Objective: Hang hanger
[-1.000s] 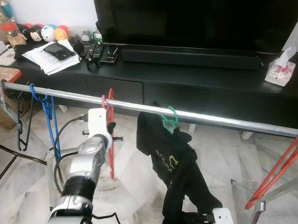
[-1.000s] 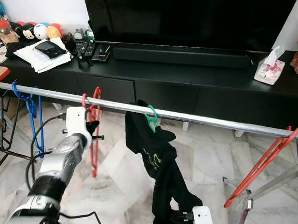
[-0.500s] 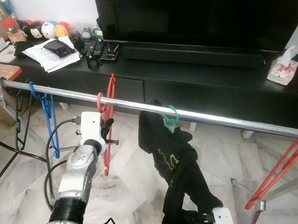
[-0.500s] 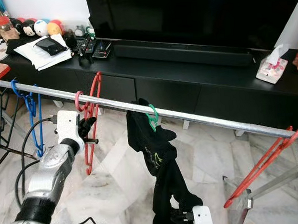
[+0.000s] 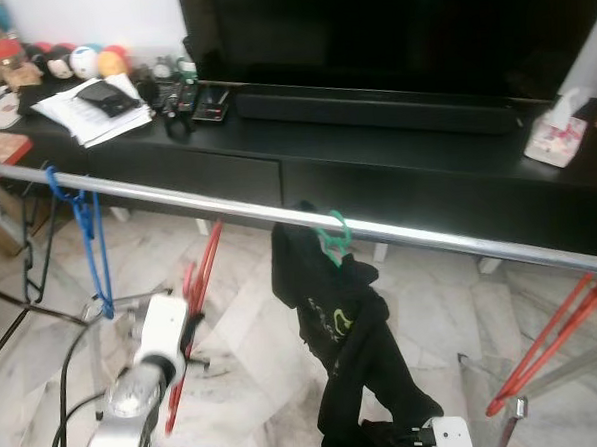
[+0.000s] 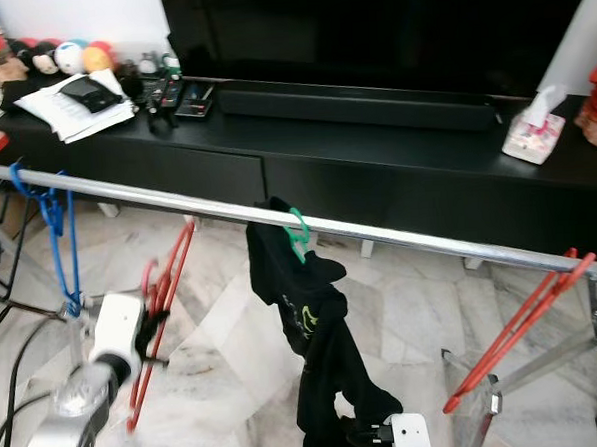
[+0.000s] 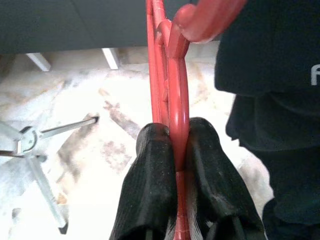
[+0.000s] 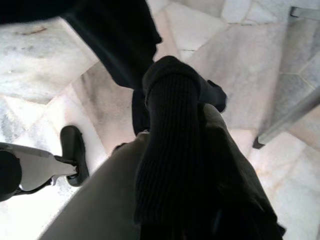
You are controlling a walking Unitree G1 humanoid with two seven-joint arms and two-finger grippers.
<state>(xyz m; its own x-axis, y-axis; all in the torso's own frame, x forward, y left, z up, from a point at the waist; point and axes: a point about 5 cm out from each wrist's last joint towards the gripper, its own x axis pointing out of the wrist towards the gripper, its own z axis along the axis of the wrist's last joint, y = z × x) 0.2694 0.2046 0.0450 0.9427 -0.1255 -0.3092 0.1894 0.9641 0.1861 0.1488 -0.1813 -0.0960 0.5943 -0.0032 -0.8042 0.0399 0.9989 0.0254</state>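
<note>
between ribbed black fingers, smooth red hanger

hangers: 1 blue, 1 green, 1 black, red at left and at right end; 1 rail, 1 black garment, 1 tissue box

Bare rail between blue hanger and black garment (green hanger).

Rail: bright smooth metal. Red hanger: glossy plastic. Left gripper fingers: matt black, finely textured. Garment: black cloth; ribbed cuff. Floor: polished marble. TV cabinet: matt black.
</note>
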